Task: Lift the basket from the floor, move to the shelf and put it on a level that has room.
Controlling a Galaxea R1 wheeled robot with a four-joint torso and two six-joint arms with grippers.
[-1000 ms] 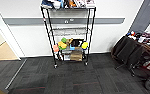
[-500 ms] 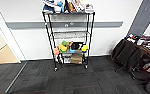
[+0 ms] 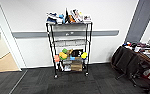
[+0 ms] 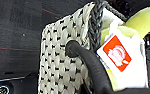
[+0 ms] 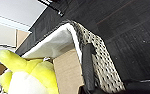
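Against the white wall: shelf, black poles on wheels, standing on the floor
Top tier: crowded with mixed items
Middle level: grey wire grid, looks bare
Lower tiers: coloured balls, boxes
Basket: lifted above the carpet, yellow plush toy inside
Left jaws: dark finger pressed on the basket's woven side at the rim, gripping
Right jaws: dark finger clamped at the basket's rim, gripping

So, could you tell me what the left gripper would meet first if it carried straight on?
Probably the floor: past the basket this wrist view looks onto dark carpet, though depth is unclear.
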